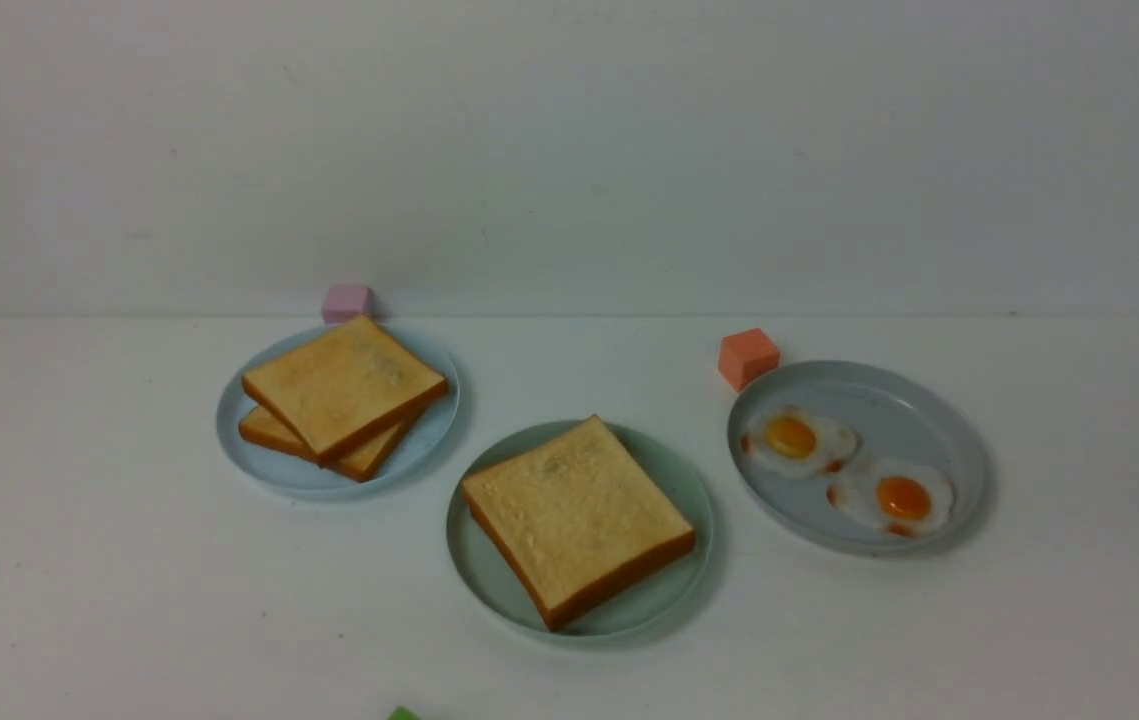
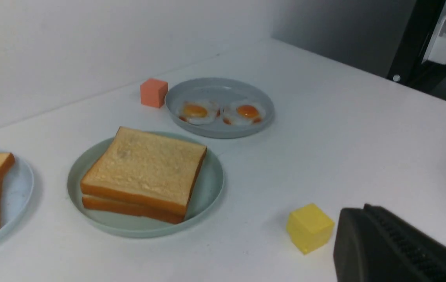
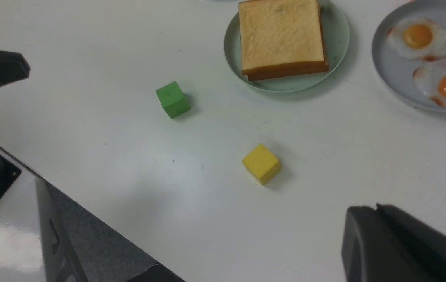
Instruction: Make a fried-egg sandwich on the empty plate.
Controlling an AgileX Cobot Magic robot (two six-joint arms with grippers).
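Note:
The mint-green plate point(image 1: 474, 570) sits at the table's middle with a toast slice point(image 1: 577, 515) on top. In the left wrist view point(image 2: 146, 168) and the right wrist view point(image 3: 281, 33) it shows as two stacked slices; no egg shows between them. Two fried eggs point(image 1: 797, 440) point(image 1: 894, 497) lie on the right blue-grey plate point(image 1: 929, 400). My left gripper point(image 2: 363, 209) is shut and empty, raised near the table's front, beside a yellow cube point(image 2: 309, 228). My right gripper point(image 3: 375, 207) is shut and empty, also near the front. Neither gripper shows in the front view.
The left blue-grey plate point(image 1: 429, 435) holds two more toast slices point(image 1: 344, 385). A pink cube point(image 1: 347, 301) and an orange cube point(image 1: 748, 357) stand behind the plates. A green cube point(image 3: 172, 99) and the yellow cube point(image 3: 261, 163) lie in front. The table's edge point(image 3: 89, 203) runs close by.

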